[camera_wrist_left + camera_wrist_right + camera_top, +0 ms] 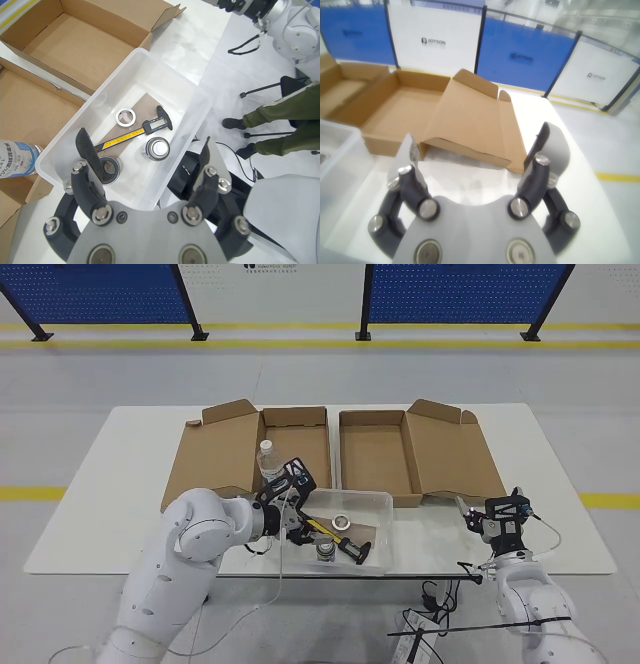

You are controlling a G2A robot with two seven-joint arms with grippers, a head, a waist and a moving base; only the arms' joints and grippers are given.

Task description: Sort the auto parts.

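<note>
top: white worktop (90, 494); left open brown cardboard box (295, 454), right open brown cardboard box (375, 464); clear plastic bin (345, 496) in front; left claw (298, 522) over bin's left end | left wrist: left claw (144, 138) fingers apart, empty; bin (175, 75) holds yellow-black digital caliper (130, 135), silver metal ring (117, 117), silver can (155, 149), black-lined metal sleeve (112, 170) | right wrist: right claw (477, 130) spread apart, empty, above worktop, near right box
</note>
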